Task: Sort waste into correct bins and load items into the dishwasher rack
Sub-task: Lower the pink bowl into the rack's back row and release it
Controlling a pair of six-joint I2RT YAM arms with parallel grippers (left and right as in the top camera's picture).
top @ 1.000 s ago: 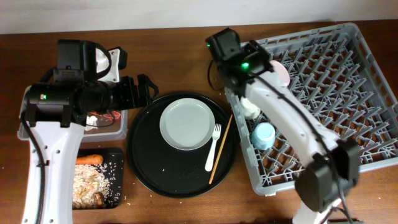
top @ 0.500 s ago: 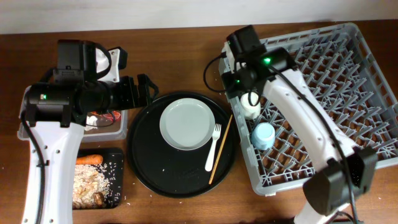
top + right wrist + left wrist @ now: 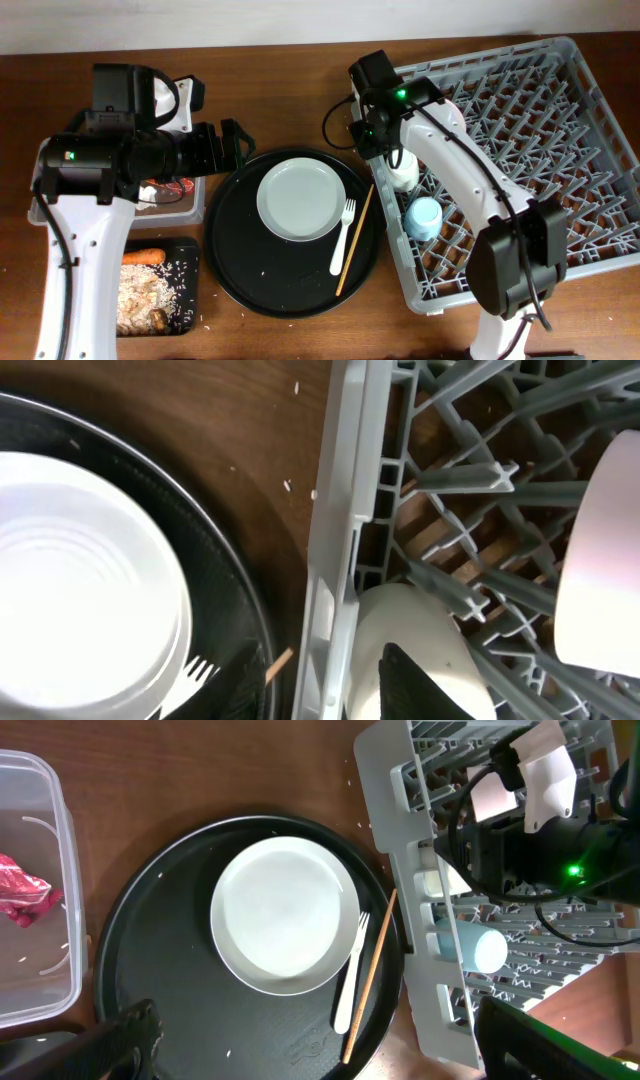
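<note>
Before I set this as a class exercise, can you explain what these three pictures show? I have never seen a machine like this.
Two white robot arms sit at a wooden table. One picture looks down from above; the other two come from cameras on each wrist. The left arm hangs over the clear tub, its jaws wide open and empty. The right arm reaches over the grey rack, which holds a blue cup and a cream cup; its jaws are mostly out of sight. On the round black tray lie a plate, a fork and chopsticks.
</note>
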